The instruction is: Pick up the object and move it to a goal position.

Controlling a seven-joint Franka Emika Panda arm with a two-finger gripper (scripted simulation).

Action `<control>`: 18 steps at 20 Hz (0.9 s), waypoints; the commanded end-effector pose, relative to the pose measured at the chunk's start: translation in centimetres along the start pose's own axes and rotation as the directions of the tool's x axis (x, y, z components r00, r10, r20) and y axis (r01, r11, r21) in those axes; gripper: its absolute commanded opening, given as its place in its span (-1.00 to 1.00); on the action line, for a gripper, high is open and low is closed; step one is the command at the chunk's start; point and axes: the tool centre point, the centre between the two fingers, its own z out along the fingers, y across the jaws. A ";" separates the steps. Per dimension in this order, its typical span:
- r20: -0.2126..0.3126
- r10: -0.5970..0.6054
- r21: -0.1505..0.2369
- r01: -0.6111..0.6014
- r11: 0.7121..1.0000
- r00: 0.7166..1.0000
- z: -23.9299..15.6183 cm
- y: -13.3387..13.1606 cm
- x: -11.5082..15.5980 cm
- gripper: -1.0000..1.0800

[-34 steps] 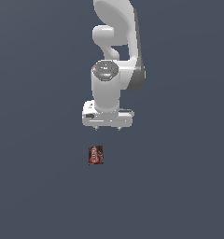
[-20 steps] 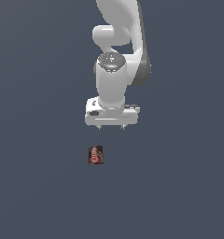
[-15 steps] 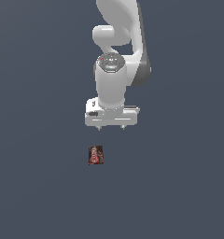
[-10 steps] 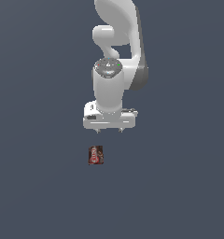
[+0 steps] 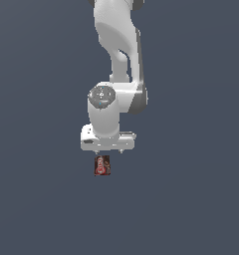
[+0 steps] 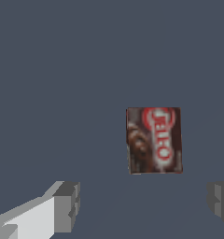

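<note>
Small boxy dark red-brown package (image 5: 102, 165) with its red-and-white label lies flat on the grey floor (image 5: 191, 199), white gripper (image 5: 108, 150) spread wide just above it, grasping nothing.

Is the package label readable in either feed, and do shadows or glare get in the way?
Exterior view: flat, even light, no glare, no clear shadow; the package is tiny and its label a red-white smear below the gripper. Wrist view: package large but soft and pixelated, the white lettering blurred; finger edges look blocky.
</note>
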 end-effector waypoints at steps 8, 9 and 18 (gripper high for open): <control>0.002 -0.002 0.002 0.002 1.000 1.000 4.5 3.1 1.7 0.92; 0.002 -0.002 0.003 0.002 1.000 1.000 4.8 3.3 1.7 0.92; 0.003 -0.001 0.003 0.001 1.000 1.000 5.6 3.6 1.8 0.92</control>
